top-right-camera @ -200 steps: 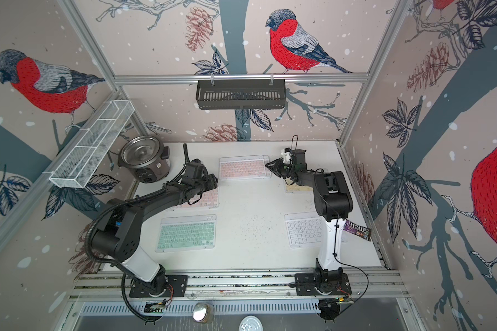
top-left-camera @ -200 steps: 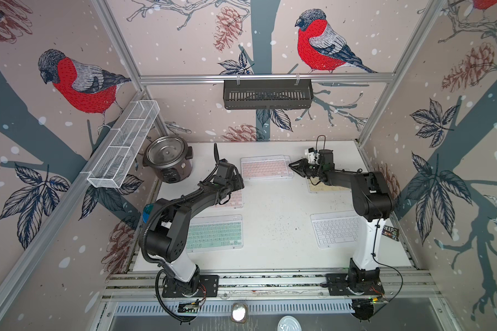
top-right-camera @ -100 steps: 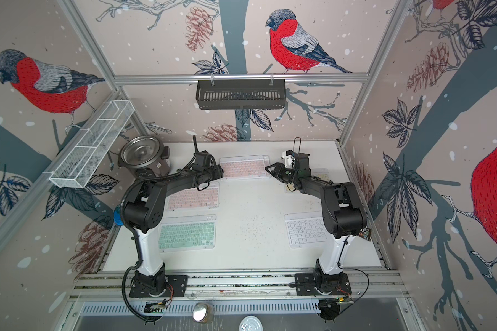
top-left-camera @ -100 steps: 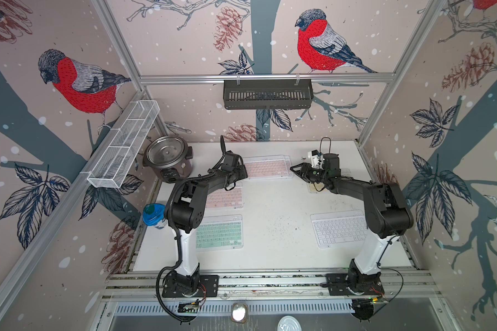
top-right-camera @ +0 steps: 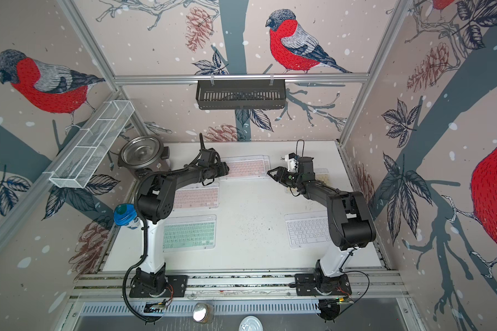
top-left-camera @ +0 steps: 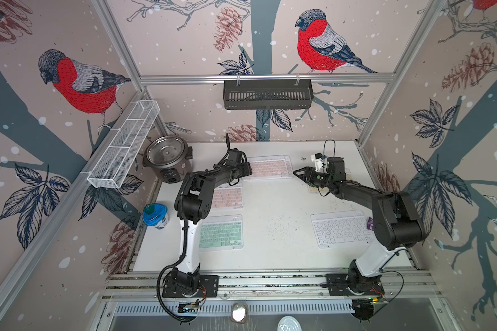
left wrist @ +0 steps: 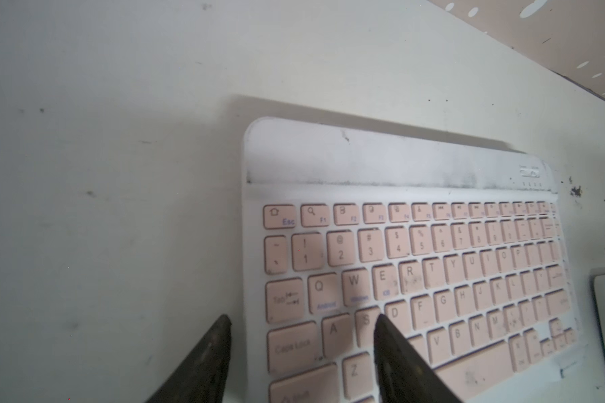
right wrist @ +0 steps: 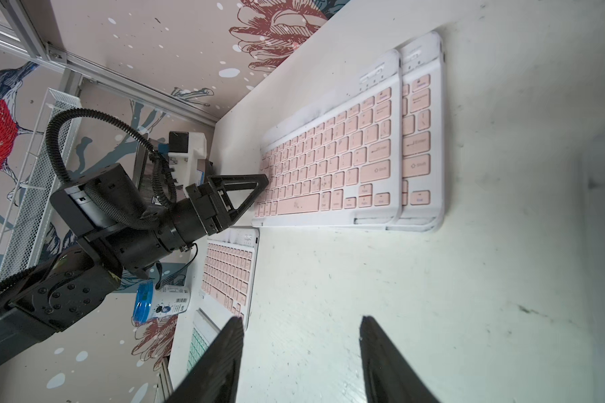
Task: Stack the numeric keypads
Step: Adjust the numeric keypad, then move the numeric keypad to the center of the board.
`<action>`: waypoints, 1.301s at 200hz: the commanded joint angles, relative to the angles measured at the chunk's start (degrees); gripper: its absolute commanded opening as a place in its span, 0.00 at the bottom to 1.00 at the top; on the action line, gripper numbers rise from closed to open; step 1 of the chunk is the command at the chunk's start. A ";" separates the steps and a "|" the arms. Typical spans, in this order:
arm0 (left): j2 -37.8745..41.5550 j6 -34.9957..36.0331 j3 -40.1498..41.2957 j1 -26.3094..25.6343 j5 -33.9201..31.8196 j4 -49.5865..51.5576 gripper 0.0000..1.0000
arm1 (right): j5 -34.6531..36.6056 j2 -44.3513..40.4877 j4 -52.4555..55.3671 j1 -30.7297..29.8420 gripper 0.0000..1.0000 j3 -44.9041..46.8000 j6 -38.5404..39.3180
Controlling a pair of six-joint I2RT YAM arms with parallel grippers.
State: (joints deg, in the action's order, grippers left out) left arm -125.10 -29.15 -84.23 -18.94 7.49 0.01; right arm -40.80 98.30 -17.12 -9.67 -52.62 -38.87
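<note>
Wore matte black casings on the upper links of the left arm (top-left-camera: 197,200) and right arm (top-left-camera: 399,223), glossy white shells below, bolted to black base plates (top-left-camera: 211,283). Bore ribbed black cable (right wrist: 84,113); carried a white camera mount (top-left-camera: 317,164) and triangular, openwork black fingers (right wrist: 240,180).

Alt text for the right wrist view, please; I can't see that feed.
Two pink keypads lie stacked, offset, far back on the table, with the left gripper at the stack's end. The right gripper hangs open and empty over bare tabletop; a third pink keypad lies nearby.
</note>
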 commanded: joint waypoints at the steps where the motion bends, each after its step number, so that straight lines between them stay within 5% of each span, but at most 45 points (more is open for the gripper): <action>1: -0.80 -0.04 -1.08 -0.60 1.93 -0.01 0.65 | 0.61 -0.57 0.60 0.33 0.55 0.58 1.26; 107: -1.82 -0.34 -3.98 -2.37 -1.31 3.02 0.64 | 2.43 -1.29 3.26 0.82 0.55 1.05 2.44; 140: 0.39 -2.12 -1.55 -0.67 -4.09 3.27 0.64 | 11.59 -6.10 13.84 0.53 0.57 1.30 6.09; 181: 6.48 -1.92 3.28 0.22 -4.86 1.89 0.64 | 32.61 -15.86 30.13 -5.79 0.64 4.99 7.61; 218: 14.58 -2.14 9.56 -0.37 -3.15 -0.16 0.64 | 41.76 -26.11 37.35 -9.92 0.68 13.18 0.71; 260: 24.44 -1.29 16.40 -3.04 -4.18 -0.49 0.65 | 43.70 -34.55 42.64 -10.19 0.72 21.18 -2.64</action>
State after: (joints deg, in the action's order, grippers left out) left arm -104.71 -31.09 -70.37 -20.69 4.05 1.54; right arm -0.75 65.82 20.62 -19.70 -34.48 -38.13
